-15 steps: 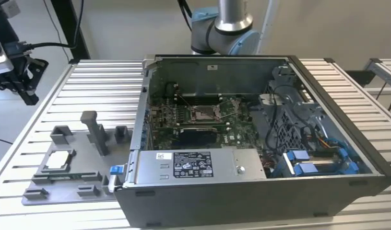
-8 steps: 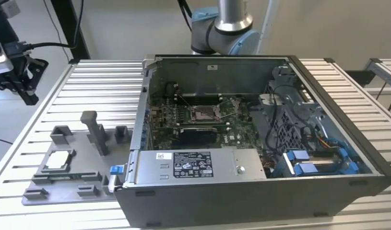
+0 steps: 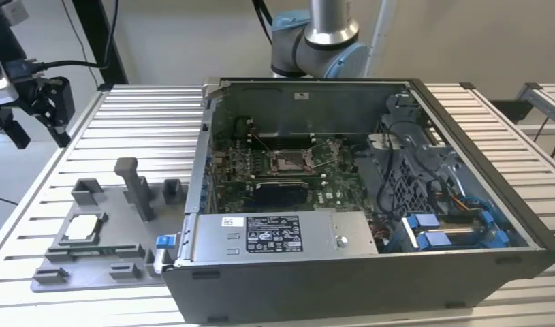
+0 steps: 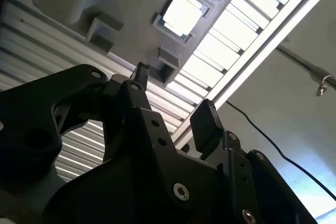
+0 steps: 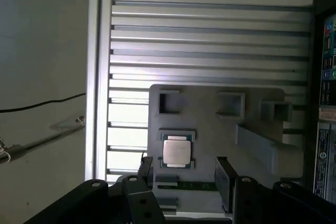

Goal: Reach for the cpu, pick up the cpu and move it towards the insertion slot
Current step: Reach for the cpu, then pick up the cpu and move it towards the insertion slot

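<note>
The cpu [image 3: 82, 228] is a small silvery square lying flat in a pocket of the grey fixture plate [image 3: 95, 264], at the exterior view's left. My gripper [image 3: 39, 135] hangs high above the table's far left corner, well apart from the chip. Both wrist views look past its black fingers at the cpu [image 5: 176, 151] [image 4: 182, 13] below. The gripper [image 5: 184, 174] [image 4: 173, 95] is open, with nothing between its fingers. The insertion slot [image 3: 291, 160], with a silver frame and wire lever, sits on the green board inside the open computer case.
The open computer case [image 3: 350, 289] takes up the table's middle and right, with a power supply [image 3: 277, 235] at its front and blue-tabbed drive bays [image 3: 440, 235]. An upright grey post [image 3: 132, 184] and small blocks rise from the fixture plate. The slatted metal table [image 3: 141, 116] lies beneath.
</note>
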{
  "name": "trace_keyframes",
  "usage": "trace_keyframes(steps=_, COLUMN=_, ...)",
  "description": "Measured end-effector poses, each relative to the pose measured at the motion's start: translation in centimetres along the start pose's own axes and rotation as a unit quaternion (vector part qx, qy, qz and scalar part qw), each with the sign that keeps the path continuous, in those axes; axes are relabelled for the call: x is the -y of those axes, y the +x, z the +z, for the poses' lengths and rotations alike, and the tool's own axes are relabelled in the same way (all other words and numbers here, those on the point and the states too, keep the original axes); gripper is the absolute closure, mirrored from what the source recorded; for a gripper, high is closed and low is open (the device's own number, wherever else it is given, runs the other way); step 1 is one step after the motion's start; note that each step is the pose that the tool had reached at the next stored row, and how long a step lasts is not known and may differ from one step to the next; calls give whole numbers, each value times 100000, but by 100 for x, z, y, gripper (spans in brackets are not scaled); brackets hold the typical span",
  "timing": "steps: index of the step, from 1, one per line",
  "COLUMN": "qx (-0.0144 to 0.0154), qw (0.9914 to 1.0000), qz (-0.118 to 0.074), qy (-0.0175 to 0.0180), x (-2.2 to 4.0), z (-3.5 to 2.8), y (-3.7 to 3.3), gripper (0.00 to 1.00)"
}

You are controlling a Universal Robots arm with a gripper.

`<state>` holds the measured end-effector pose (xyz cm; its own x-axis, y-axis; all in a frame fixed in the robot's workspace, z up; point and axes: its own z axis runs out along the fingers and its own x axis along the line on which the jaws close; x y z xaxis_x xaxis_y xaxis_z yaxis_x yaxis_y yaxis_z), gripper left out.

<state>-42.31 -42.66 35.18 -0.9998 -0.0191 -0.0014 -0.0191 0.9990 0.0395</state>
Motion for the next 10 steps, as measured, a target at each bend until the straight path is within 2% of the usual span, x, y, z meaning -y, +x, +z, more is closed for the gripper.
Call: trace_keyframes(steps=10, qx=68, qw=100000, qz=-5, qy=6, x=1, z=19, y=1, gripper=0)
